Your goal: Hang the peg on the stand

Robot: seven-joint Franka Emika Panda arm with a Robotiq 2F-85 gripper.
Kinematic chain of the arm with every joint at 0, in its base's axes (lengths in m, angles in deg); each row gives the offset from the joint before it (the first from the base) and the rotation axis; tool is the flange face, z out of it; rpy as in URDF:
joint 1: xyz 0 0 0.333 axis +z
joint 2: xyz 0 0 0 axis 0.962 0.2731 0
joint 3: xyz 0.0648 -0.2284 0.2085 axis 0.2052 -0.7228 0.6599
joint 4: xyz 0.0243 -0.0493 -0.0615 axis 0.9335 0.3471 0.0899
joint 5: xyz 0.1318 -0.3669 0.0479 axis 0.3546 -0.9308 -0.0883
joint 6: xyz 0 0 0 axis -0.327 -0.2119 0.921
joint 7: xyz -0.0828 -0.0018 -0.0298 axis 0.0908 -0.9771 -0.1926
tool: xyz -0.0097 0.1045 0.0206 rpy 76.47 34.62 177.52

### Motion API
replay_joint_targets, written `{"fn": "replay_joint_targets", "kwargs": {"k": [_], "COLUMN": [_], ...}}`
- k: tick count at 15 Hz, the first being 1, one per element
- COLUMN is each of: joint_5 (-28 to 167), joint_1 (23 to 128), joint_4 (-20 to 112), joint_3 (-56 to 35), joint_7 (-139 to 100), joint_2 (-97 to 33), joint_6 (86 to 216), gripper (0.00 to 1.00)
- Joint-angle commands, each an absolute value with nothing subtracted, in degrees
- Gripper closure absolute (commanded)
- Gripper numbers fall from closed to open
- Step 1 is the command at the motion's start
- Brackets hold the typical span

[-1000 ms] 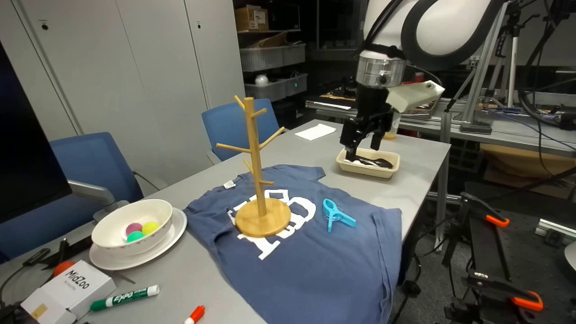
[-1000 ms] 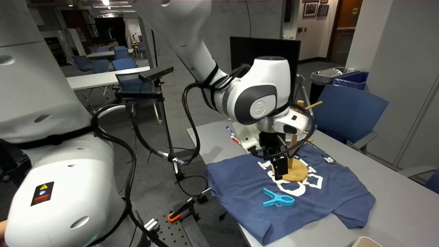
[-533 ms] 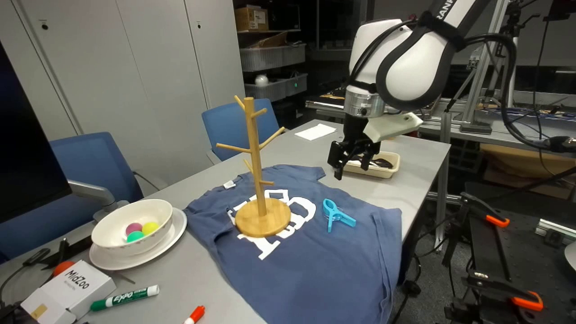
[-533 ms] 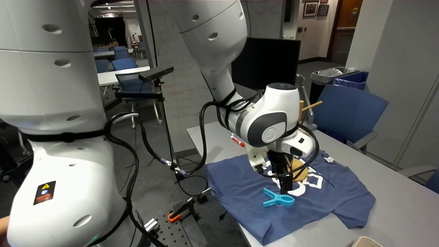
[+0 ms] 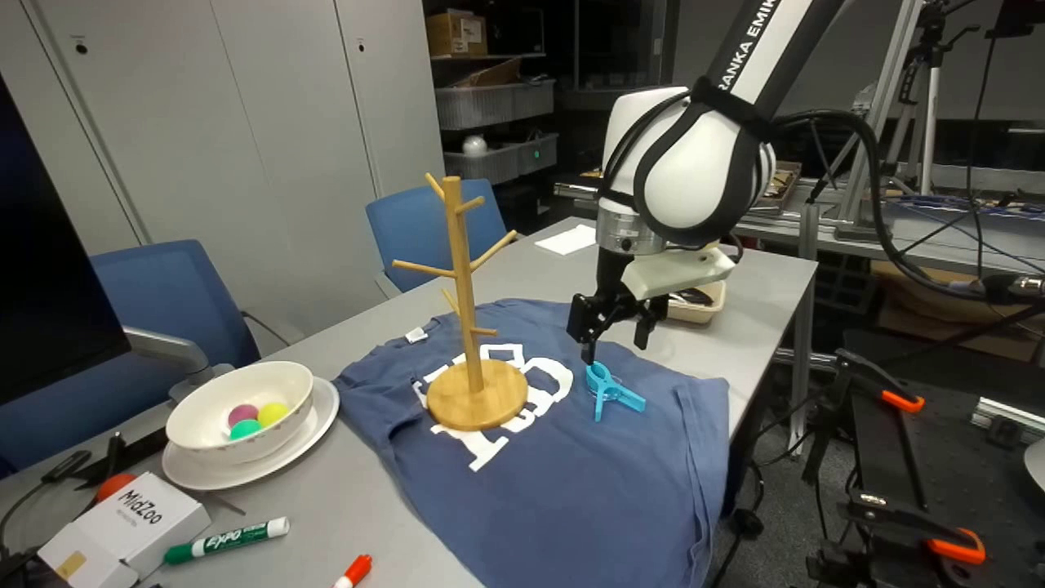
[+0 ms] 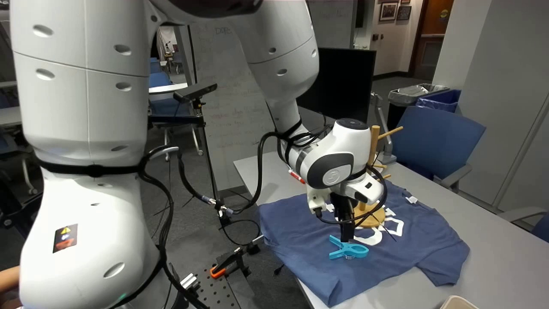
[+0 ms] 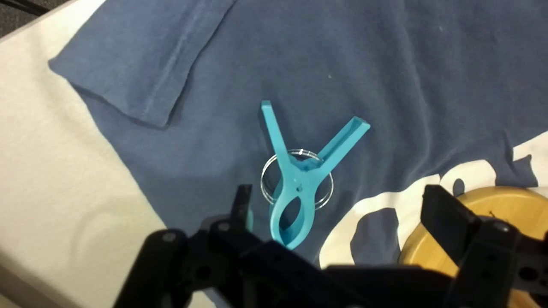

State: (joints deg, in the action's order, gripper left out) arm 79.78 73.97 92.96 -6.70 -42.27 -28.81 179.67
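Observation:
The light-blue peg [image 5: 602, 384] lies flat on the dark blue T-shirt in both exterior views [image 6: 349, 250]. In the wrist view the whole peg [image 7: 298, 177] shows, with a thin wire ring round its middle and its two prongs pointing away from the gripper. The wooden stand [image 5: 464, 294] stands upright on the shirt beside the peg; the arm partly hides it in an exterior view [image 6: 374, 146], and part of its round base [image 7: 509, 209] shows in the wrist view. My gripper [image 5: 615, 351] is open and empty above the shirt, close to the peg; its fingers [image 7: 336, 196] are wide apart.
The T-shirt [image 5: 555, 490] covers much of the table. A tray with dark utensils [image 5: 706, 306] is behind the gripper. A bowl with balls [image 5: 245, 392] sits on a plate. A white box [image 5: 131, 523], a green marker [image 5: 229, 539] and a red-capped marker [image 5: 355, 572] lie near it.
My gripper has come down over the shirt, close to the peg. The peg and the stand have not moved.

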Motion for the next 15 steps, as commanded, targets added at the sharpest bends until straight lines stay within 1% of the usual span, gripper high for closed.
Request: {"fn": "replay_joint_targets", "kwargs": {"k": [1,4,5,10,15], "joint_5": [82.96,83.65,83.06,82.65,83.62], "joint_1": [75.93,75.89,76.6,77.38,76.3], "joint_4": [90.41,90.21,91.14,90.73,89.38], "joint_3": [-7.28,-7.2,-7.99,-9.02,-9.53], "joint_7": [-41.38,-40.27,-41.0,-41.78,-41.2], "joint_2": [-24.44,-22.86,-24.68,-23.35,-20.44], "joint_6": [181.79,183.44,181.04,182.19,183.01], "gripper": [0.0,0.0,0.0,0.0,0.0]}}
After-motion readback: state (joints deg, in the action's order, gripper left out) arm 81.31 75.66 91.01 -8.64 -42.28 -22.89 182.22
